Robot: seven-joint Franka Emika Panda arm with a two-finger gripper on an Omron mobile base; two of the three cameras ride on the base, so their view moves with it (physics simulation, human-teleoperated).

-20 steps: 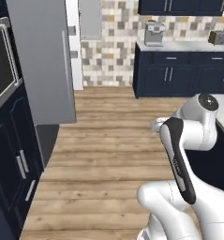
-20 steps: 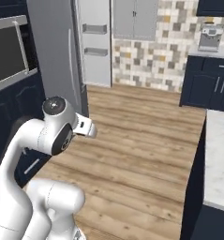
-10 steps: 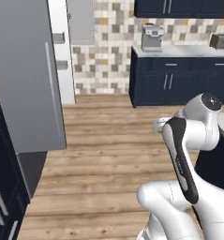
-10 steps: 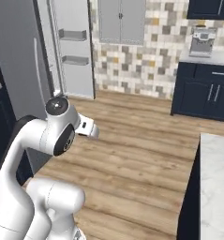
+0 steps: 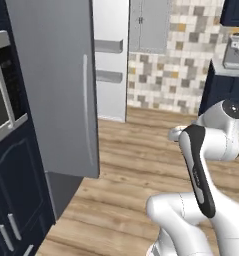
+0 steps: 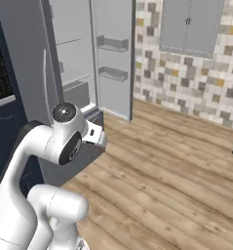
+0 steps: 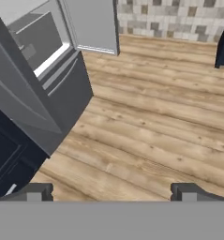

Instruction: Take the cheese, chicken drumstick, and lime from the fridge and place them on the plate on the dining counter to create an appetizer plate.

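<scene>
- While the fridge [image 6: 84, 73] stands open at about ten o'clock in the right base view, its pale shelves and door bins showing, none of the cheese, drumstick or lime can be made out inside it; they are too small or hidden.
- In the left base view the fridge's grey door [image 5: 61, 90] fills the nine-to-twelve o'clock side, with the white interior edge just beyond it at twelve.
- The hand [image 7: 111, 192] points down at the wooden floor [image 7: 155, 117], its two dark fingertips [image 7: 36, 192] wide apart at the six o'clock edge of the hand view, with nothing between them.
- In that view the fridge's lower drawer [image 7: 38, 42] lies at ten o'clock, near but not under the hand.
- The arm is folded close to the base, not reaching toward any shelf.
- Judged from this, the task is at its very start: no food item is held, and the fridge is only being approached.
- All three pick-ups and all three placements on the plate appear to remain.
- The likely next need is to bring the base squarely before the shelves and find the first item.
</scene>
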